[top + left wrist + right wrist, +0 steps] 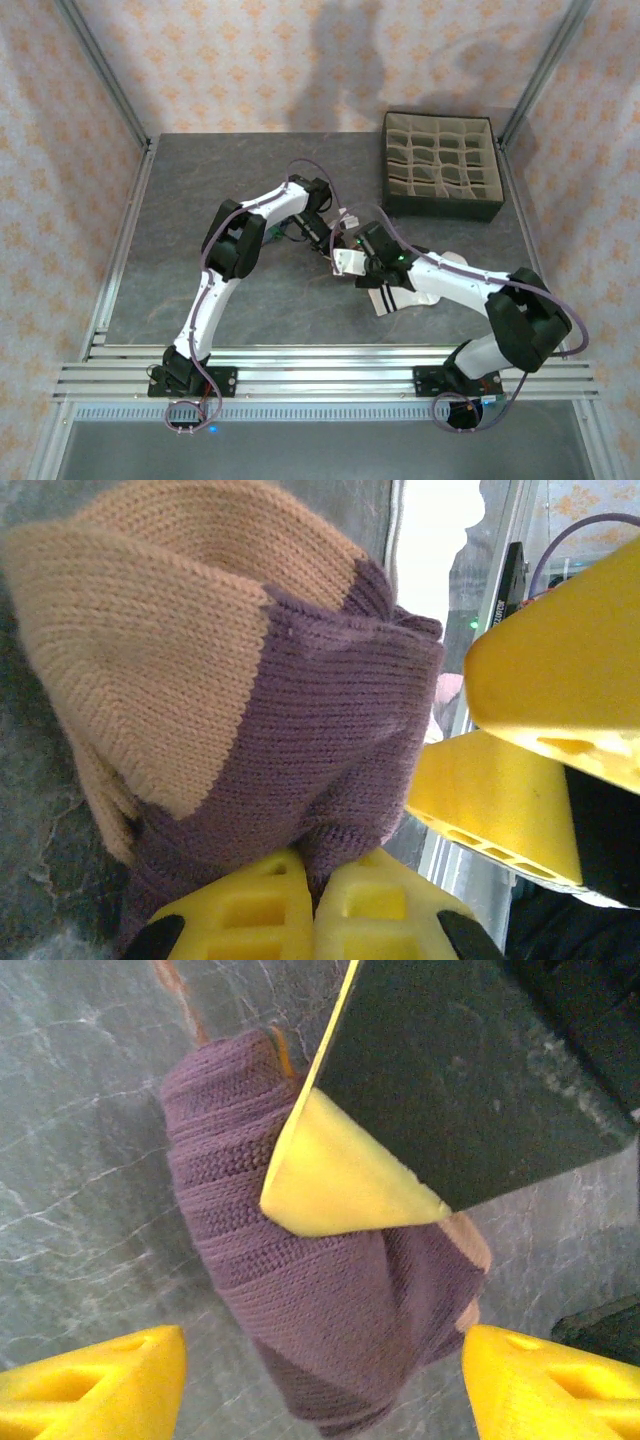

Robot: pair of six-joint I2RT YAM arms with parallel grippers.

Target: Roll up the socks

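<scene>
Item: purple sock (330,710) with peach toe, bunched into a loose roll on the worktop (200,220), mid-table between my two arms. Left fingers (318,872): closed tight on a fold at its purple end. Right fingers (325,1348): spread wide, one either side of the roll, gripping nothing. Risk, as I judge it: if the left releases before the right closes, the springy knit unwinds; closing the right could also strike the left finger lying across the roll. The right wrist view shows that crossing, the left wrist view the pinch itself. The top view adds a white striped sock (405,298) under the right arm.
</scene>
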